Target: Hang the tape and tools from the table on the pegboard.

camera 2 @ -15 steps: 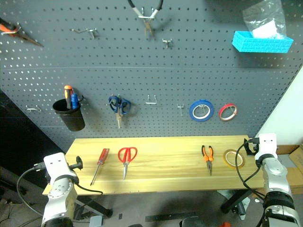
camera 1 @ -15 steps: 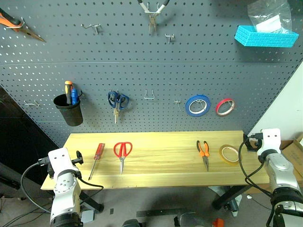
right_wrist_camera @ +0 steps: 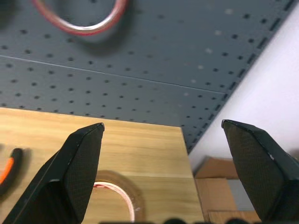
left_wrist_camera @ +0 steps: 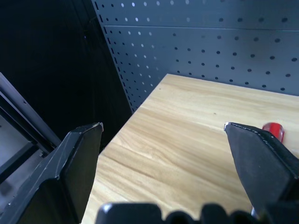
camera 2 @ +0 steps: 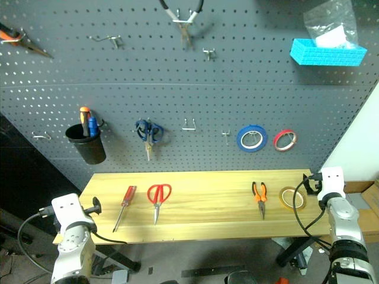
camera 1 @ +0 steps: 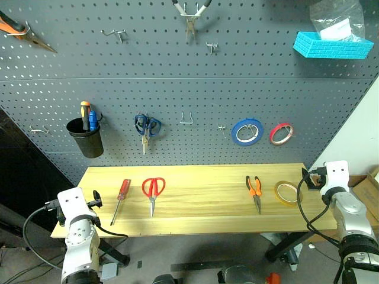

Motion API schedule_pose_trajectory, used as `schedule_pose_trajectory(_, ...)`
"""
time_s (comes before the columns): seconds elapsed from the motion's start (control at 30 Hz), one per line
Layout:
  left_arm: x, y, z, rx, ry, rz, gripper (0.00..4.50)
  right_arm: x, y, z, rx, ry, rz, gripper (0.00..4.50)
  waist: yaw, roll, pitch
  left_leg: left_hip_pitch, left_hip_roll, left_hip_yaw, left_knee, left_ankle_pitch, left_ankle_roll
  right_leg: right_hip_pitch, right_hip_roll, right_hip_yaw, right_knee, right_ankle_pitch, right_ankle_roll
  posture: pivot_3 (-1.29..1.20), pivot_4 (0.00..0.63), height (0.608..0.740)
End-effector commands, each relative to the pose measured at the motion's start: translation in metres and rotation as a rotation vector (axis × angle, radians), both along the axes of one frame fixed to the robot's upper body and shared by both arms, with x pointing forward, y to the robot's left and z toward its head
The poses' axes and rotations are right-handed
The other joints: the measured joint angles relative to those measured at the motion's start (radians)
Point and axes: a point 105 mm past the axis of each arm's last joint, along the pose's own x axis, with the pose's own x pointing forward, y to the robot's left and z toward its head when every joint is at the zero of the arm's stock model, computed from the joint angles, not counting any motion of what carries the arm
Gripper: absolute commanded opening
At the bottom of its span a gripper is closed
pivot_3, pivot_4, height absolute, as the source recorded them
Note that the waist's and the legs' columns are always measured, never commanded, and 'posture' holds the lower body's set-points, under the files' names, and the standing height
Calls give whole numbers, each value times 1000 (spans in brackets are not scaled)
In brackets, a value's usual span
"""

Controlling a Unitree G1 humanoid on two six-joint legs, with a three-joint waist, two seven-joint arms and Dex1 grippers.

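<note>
On the light wooden table (camera 1: 195, 220) lie, from left to right, a slim red-handled screwdriver (camera 1: 122, 195), red-handled scissors (camera 1: 153, 189), orange-and-black pliers (camera 1: 254, 190) and the tan tape roll (camera 1: 287, 192). Behind the table rises the dark grey pegboard (camera 1: 177, 77). My left gripper (left_wrist_camera: 163, 140) hovers open over the table's left end, with the screwdriver's handle (left_wrist_camera: 273, 130) just beside one finger. At the table's right end my right gripper (right_wrist_camera: 161, 135) stands open, and the tape (right_wrist_camera: 117, 196) lies low between its fingers, apart from them.
The pegboard holds a black cup (camera 1: 86, 139) with screwdrivers, blue scissors (camera 1: 147, 126), a blue roll (camera 1: 247, 131), a red roll (camera 1: 281, 133), a blue basket (camera 1: 333, 44) and pliers (camera 1: 190, 15) at the top. Bare hooks (camera 1: 187, 118) hang mid-board. A cardboard box (camera 1: 368, 189) stands at the right.
My left hand has sunk slightly toward the table's near left corner. The right arm has shifted slightly left; the things on the table have not moved.
</note>
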Motion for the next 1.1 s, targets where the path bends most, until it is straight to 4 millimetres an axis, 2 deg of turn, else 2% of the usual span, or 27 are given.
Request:
schedule_pose_trajectory(0.03, 4, 0, 28, 41, -94, -9, 4487, 9, 26, 25, -15, -82, 119, 4160, 0, 0, 0, 0, 0, 0, 0, 0, 0, 0, 0, 0, 0, 0, 0, -62, 20, 740)
schedule_pose_trajectory(0.13, 3, 0, 34, 46, -105, -6, 4487, 12, 44, 31, 4, -98, 173, 4160, 0, 0, 0, 1, 0, 0, 0, 0, 0, 0, 0, 0, 1, 0, 0, -59, 28, 740)
schedule_pose_trajectory(0.33, 10, -12, 54, 83, -134, -48, 4487, 12, 76, 36, 52, -98, 262, 4160, 11, -1, 6, 1, 0, 0, 0, 0, 0, 0, 0, 0, 1, 0, 0, -37, 61, 740)
schedule_pose_trajectory(0.57, 17, -36, 74, 130, -96, -158, 4487, -1, 88, 43, 107, -26, 282, 4160, 44, -4, 59, 0, 0, 0, 1, 0, 0, -1, 0, 0, 2, 0, 0, -63, 147, 740)
schedule_pose_trajectory(0.73, 48, -90, 87, 208, -53, -450, 4487, -14, 96, 39, 105, 102, 306, 4160, 55, -3, 110, -2, 0, -1, 1, 0, 0, -3, 0, 0, 3, 0, 0, -97, 204, 740)
schedule_pose_trajectory(0.77, 51, -95, 90, 207, -56, -485, 4487, -16, 97, 37, 93, 121, 303, 4160, 56, -4, 118, -3, 0, -1, 1, 0, 0, -3, 0, 0, 3, 0, -1, -108, 221, 740)
schedule_pose_trajectory(0.83, 64, -124, 101, 223, -81, -641, 4487, -16, 92, 33, 92, 163, 267, 4160, 55, -6, 140, -4, 0, 0, 1, 0, 0, -4, 0, 0, 2, 0, 0, -120, 239, 740)
schedule_pose_trajectory(0.9, 75, -163, 112, 239, -102, -844, 4487, -12, 81, 26, 88, 217, 218, 4160, 55, -7, 159, -5, 0, -1, 1, 0, 0, -5, 0, 0, 2, 0, 0, -129, 254, 740)
schedule_pose_trajectory(1.0, 79, -201, 120, 243, -102, -1054, 4487, -3, 68, 26, 76, 237, 158, 4160, 51, -3, 173, -15, 0, 0, 4, 0, 0, -13, -1, 0, 2, 1, -1, -139, 270, 740)
schedule_pose_trajectory(1.1, 69, -234, 123, 224, -73, -1298, 4487, 5, 56, 23, 78, 270, 116, 4160, 38, -2, 193, -21, 0, 1, 7, 0, 1, -18, -1, 1, 3, 3, -3, -146, 286, 740)
